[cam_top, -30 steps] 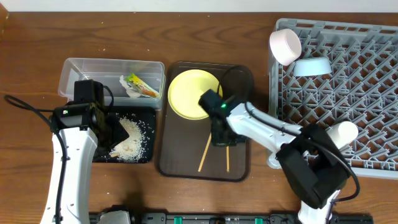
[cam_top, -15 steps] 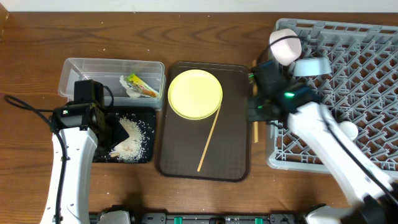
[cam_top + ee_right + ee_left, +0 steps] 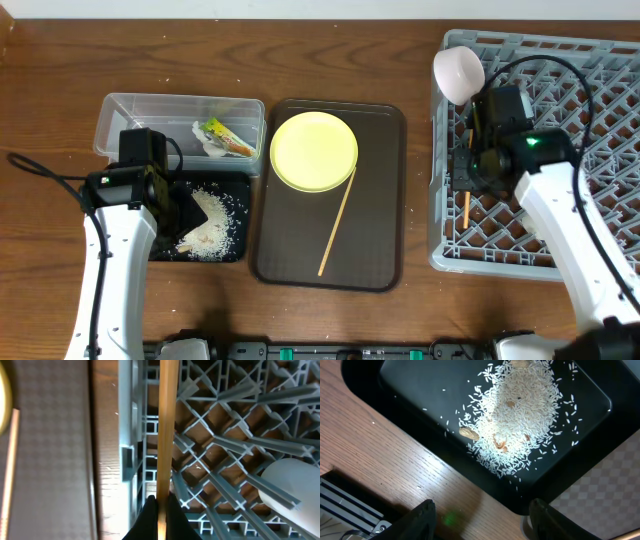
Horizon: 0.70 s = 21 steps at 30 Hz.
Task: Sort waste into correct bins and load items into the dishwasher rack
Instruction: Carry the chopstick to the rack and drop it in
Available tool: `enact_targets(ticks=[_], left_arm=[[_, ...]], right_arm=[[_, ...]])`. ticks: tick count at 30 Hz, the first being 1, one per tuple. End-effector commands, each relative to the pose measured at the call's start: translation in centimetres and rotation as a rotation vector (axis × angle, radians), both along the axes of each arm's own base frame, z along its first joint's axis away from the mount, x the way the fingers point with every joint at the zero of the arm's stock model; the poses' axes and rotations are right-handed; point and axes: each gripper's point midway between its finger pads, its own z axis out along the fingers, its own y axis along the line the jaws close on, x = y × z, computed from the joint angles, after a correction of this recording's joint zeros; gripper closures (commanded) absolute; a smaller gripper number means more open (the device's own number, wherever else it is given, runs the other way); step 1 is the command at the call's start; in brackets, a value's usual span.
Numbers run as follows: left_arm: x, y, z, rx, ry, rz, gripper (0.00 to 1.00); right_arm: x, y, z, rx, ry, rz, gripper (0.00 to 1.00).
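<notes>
While clamped between the right gripper's [image 3: 161, 510] jaws, one chopstick [image 3: 167, 425], slim pale wood, hangs just inside the grey rack [image 3: 560, 42] left wall; left gripper [image 3: 482, 517] jaws wide above rice-strewn black tray [image 3: 400, 390]

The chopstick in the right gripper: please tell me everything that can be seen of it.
The chopstick is a thin, straight stick of plain light wood. The right gripper is shut on its middle, and the rest runs straight out from both sides of the fingertips. It is over the rack, just inside the left wall and parallel to it. Whether it touches the lattice cannot be told.
</notes>
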Motion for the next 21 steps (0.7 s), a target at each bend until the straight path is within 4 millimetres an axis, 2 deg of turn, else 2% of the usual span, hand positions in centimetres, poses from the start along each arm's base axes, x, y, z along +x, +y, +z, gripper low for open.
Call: enact_targets(ticks=[1, 5, 7, 8, 9, 10, 12, 15, 17, 21], left_arm=[[-0.2, 0.1, 0.0, 0.004, 0.0, 0.013, 0.37], [-0.2, 0.1, 0.0, 0.003, 0.0, 0.013, 0.37], [-0.2, 0.1, 0.0, 0.004, 0.0, 0.013, 0.37], [-0.2, 0.1, 0.0, 0.004, 0.0, 0.013, 0.37], [-0.2, 0.1, 0.0, 0.004, 0.0, 0.013, 0.37], [-0.2, 0.1, 0.0, 0.004, 0.0, 0.013, 0.37], [-0.2, 0.1, 0.0, 0.004, 0.0, 0.013, 0.37], [-0.2, 0.1, 0.0, 0.004, 0.0, 0.013, 0.37], [-0.2, 0.1, 0.0, 0.003, 0.0, 0.013, 0.37], [-0.2, 0.1, 0.0, 0.003, 0.0, 0.013, 0.37]], right_arm=[[0.3, 0.0, -1.3, -0.014, 0.044, 0.029, 0.99], [0.4, 0.0, -2.2, -0.019, 0.071, 0.029, 0.98], [0.6, 0.0, -2.2, -0.018, 0.064, 0.028, 0.93], [0.7, 0.0, -2.0, -0.017, 0.056, 0.029, 0.86], [0.8, 0.0, -1.8, -0.015, 0.044, 0.029, 0.74], [1.0, 0.1, -1.6, -0.013, 0.033, 0.028, 0.68], [1.4, 0.2, -0.9, -0.006, -0.003, 0.031, 0.64], [2.0, 0.9, 0.9, 0.015, -0.083, 0.047, 0.62], [2.4, 2.1, 2.5, 0.069, -0.15, 0.071, 0.63], [2.8, 5.9, 5.6, 0.224, -0.265, 0.167, 0.62]])
